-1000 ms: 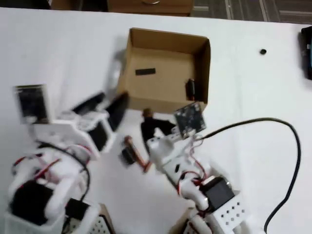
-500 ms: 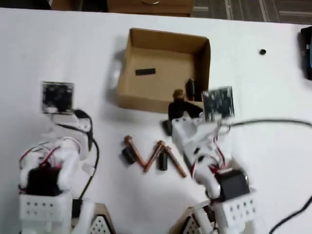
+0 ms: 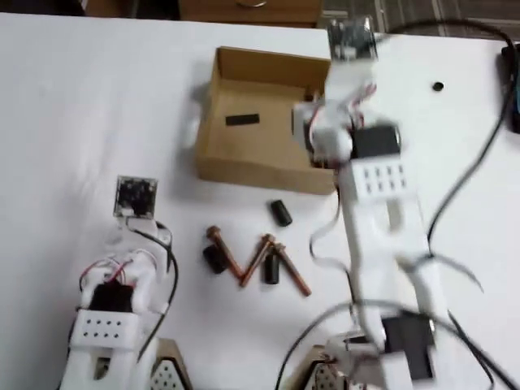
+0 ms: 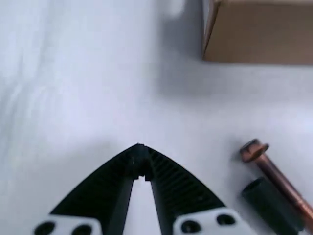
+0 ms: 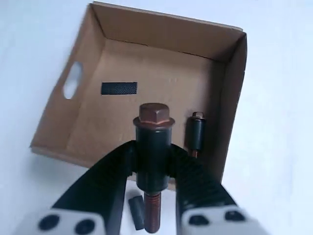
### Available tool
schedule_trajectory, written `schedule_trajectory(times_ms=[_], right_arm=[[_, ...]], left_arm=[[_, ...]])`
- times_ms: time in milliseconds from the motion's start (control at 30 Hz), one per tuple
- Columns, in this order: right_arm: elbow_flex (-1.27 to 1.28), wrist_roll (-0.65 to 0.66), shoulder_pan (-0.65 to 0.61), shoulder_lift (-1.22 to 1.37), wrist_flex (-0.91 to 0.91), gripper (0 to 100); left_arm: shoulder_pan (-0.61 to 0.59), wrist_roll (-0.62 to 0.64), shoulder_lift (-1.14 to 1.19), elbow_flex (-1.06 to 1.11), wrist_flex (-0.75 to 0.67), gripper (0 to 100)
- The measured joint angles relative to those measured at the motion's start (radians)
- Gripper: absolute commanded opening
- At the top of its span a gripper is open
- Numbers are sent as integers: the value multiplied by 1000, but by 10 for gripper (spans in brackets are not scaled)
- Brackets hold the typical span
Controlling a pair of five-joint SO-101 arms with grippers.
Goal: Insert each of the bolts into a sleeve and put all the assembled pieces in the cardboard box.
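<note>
Copper bolt (image 5: 154,116), seated in its black sleeve (image 5: 152,164), sits clenched in the right gripper (image 5: 152,149) above the cardboard box (image 5: 161,34), where another assembled piece (image 5: 197,134) lies by a side wall; the left gripper (image 4: 140,161) hangs pinched together, empty, near a loose bolt (image 4: 274,171).

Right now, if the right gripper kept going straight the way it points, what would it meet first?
Likely the bare floor of the brown cardboard box. The right gripper, shut on a copper bolt in a black sleeve, points down into it; depth is unclear.
</note>
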Motion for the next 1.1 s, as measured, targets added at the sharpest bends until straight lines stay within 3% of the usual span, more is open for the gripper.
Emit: schedule_trajectory(times_ms=[333, 767, 1100], right_arm=[[-577, 0, 23, 623, 173, 19], [-807, 0, 25, 1086, 180, 23], [-922, 0, 25, 1089, 313, 259]], left_arm=[[2, 0, 0, 34, -28, 20], [2, 0, 0, 34, -31, 20], [2, 0, 0, 34, -31, 20]])
